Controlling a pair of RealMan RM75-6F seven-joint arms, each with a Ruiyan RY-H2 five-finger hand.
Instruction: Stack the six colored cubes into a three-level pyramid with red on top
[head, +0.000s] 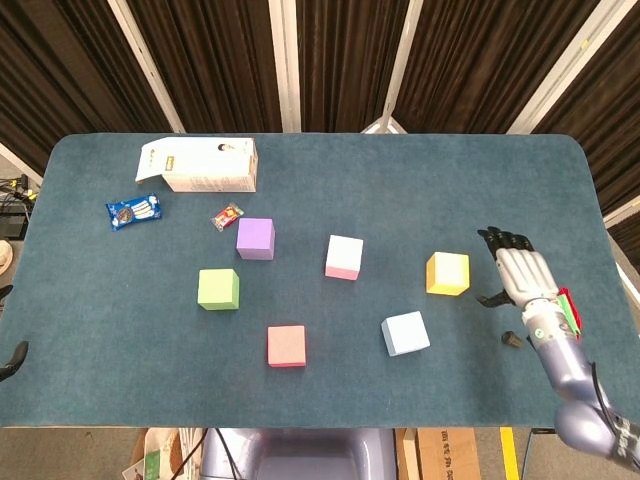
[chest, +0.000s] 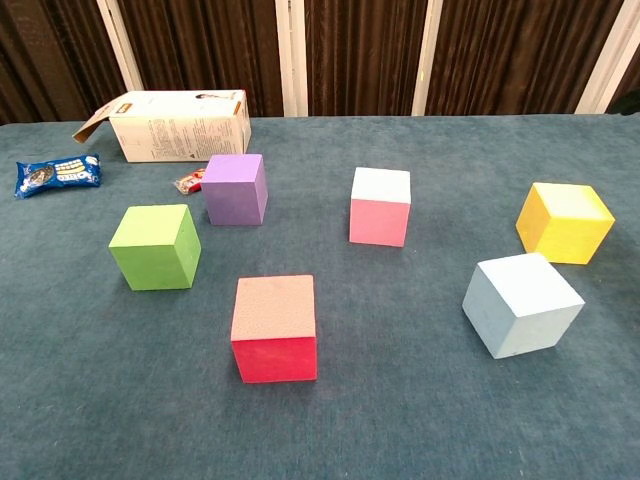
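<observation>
Head view, right hand (head: 522, 275) fingers (head: 497, 240) spread — empty

— What is lying in front of you?

— I am looking at six cubes sitting apart on the blue table (chest: 400, 420). The red cube (chest: 275, 328) is sitting nearest me, the green cube (chest: 155, 247) to its left, the purple cube (chest: 236, 188) behind that.

— And to the right?

— The pink cube (chest: 380, 206) is standing mid-table, the light blue cube (chest: 522, 304) is resting near the yellow cube (chest: 564, 222). A white carton (chest: 180, 124), a blue snack packet (chest: 57, 174) and a small red wrapper (chest: 189, 181) are lying far left.
</observation>
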